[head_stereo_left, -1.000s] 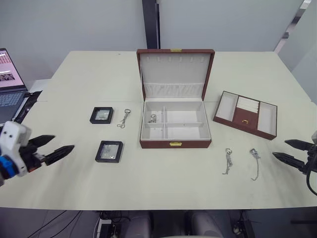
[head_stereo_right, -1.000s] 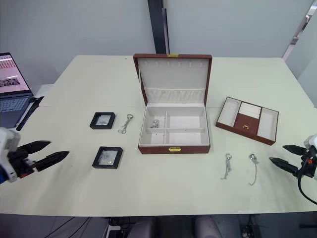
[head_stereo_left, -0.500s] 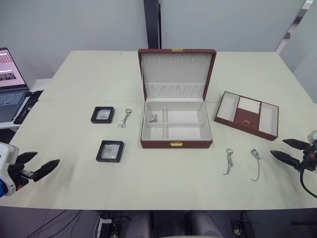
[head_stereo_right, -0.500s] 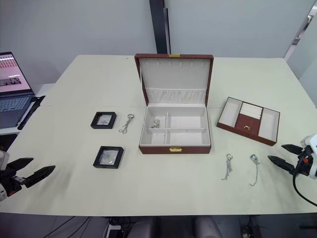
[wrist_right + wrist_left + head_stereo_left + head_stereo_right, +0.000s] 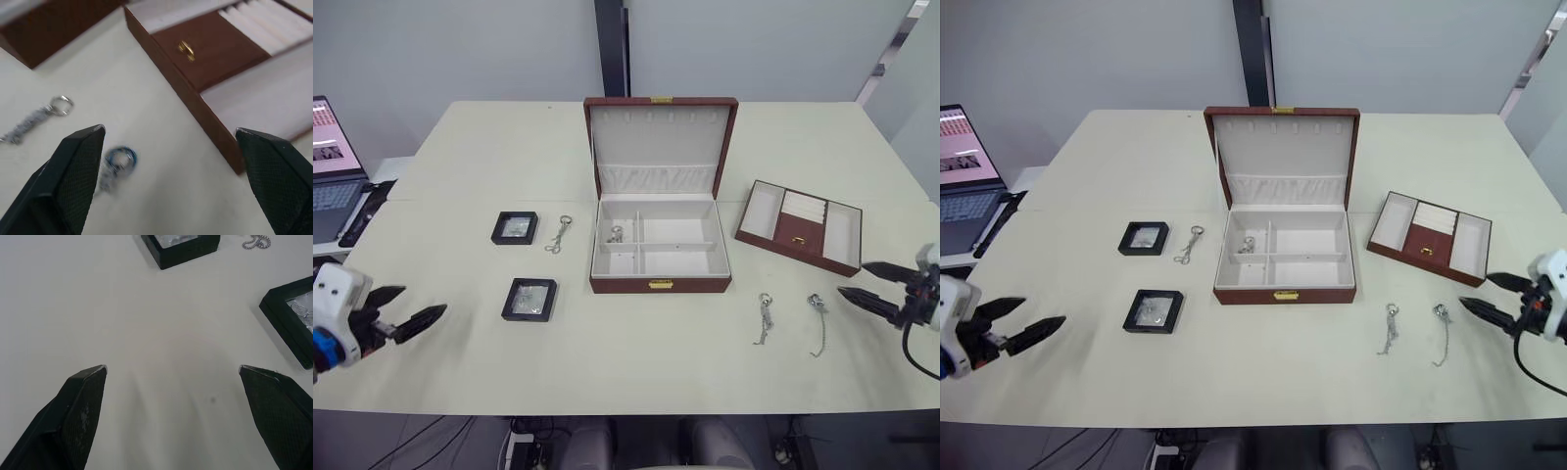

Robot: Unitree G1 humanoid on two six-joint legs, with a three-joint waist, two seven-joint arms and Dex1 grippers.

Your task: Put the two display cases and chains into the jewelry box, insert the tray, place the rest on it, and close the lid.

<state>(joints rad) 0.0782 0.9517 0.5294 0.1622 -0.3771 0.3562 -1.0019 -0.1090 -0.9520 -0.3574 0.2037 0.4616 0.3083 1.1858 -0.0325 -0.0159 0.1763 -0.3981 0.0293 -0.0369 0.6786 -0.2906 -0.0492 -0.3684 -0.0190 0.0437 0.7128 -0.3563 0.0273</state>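
Both grippers, left [image 5: 403, 313] and right [image 5: 873, 284], hover open and empty; two display cases are cut off in the left wrist view.

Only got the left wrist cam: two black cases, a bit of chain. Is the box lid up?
Observer: Yes, the jewelry box is open, with its lid upright.
Operator: Anything inside?
Observer: One small chain in the back left compartment; the other compartments look bare.
Operator: Where's the tray?
Observer: The tray sits to the right of the box, apart from it, not inserted yet.
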